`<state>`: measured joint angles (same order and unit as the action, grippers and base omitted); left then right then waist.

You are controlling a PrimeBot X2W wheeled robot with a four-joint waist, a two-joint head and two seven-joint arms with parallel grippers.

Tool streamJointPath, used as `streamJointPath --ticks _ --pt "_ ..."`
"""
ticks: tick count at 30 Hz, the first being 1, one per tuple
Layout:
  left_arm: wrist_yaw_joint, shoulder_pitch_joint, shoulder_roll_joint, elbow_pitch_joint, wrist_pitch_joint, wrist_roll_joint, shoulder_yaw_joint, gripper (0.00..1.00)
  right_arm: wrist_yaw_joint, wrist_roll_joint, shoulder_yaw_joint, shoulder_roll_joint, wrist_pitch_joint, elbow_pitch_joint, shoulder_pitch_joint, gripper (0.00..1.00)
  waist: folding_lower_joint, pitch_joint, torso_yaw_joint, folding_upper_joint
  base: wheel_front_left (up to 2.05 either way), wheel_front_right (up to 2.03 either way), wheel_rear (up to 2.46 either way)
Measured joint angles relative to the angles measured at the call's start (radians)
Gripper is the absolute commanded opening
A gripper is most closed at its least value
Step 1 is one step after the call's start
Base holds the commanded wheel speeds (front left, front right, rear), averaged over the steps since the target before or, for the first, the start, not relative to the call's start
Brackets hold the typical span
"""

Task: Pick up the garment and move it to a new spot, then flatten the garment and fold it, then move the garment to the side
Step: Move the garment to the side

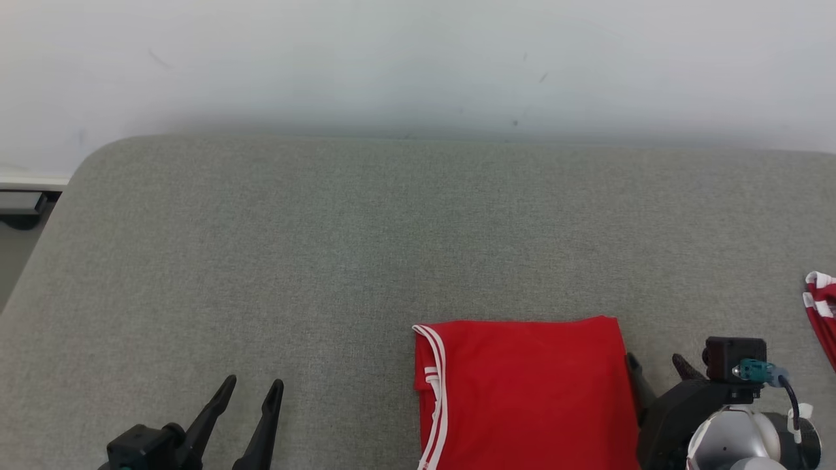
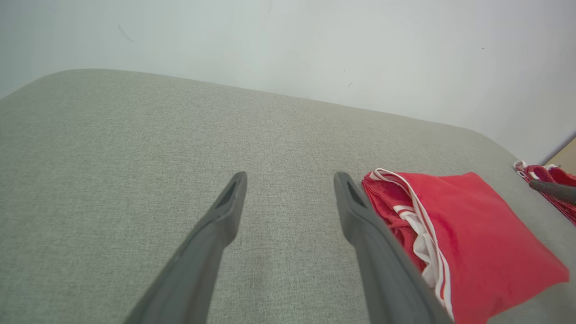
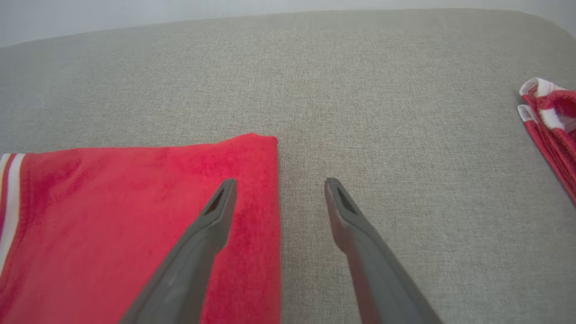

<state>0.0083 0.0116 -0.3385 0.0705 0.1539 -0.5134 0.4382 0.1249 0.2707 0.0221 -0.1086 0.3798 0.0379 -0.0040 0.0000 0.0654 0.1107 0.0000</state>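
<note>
The folded red garment with white side stripes (image 1: 522, 391) lies at the near edge of the grey woven fabric surface (image 1: 326, 248), right of centre, and the bottom of the head view cuts off its lower part. A second red and white striped cloth (image 1: 821, 307) sits at the far right of the surface, cut by the frame edge, so its shape cannot be made out. The right gripper (image 1: 654, 359) is partly hidden behind its own wrist and black camera block (image 1: 735, 358). Its fingers are spread with nothing between them. In the right wrist view one finger lies over the garment's right edge and the other over bare fabric; whether they touch cannot be told. The left gripper (image 1: 253, 382) is low at the left, fingers spread and empty, over bare surface to the left of the garment's striped edge. A pale wall (image 1: 392, 59) rises behind the surface
</note>
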Motion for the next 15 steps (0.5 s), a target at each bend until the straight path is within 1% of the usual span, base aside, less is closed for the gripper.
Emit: streamJointPath --ticks 2,7,15 --pt "0.000 0.001 0.000 0.000 -0.002 0.000 0.000 1.00 0.000 0.000 -0.012 0.016 0.016 0.010 0.001 1.00 0.0000 0.007 0.005 0.0000 0.00 0.00 0.00" --pt "0.000 0.004 0.000 0.004 -0.005 0.000 -0.001 1.00 0.000 -0.009 -0.028 0.030 0.061 0.025 0.002 1.00 0.0000 0.019 0.016 0.0000 0.00 0.00 0.00" --pt "-0.001 0.015 -0.001 0.010 -0.011 0.000 -0.001 1.00 0.003 -0.027 -0.012 0.039 0.161 -0.022 0.050 1.00 0.0000 0.015 0.021 0.0000 0.00 0.00 0.00"
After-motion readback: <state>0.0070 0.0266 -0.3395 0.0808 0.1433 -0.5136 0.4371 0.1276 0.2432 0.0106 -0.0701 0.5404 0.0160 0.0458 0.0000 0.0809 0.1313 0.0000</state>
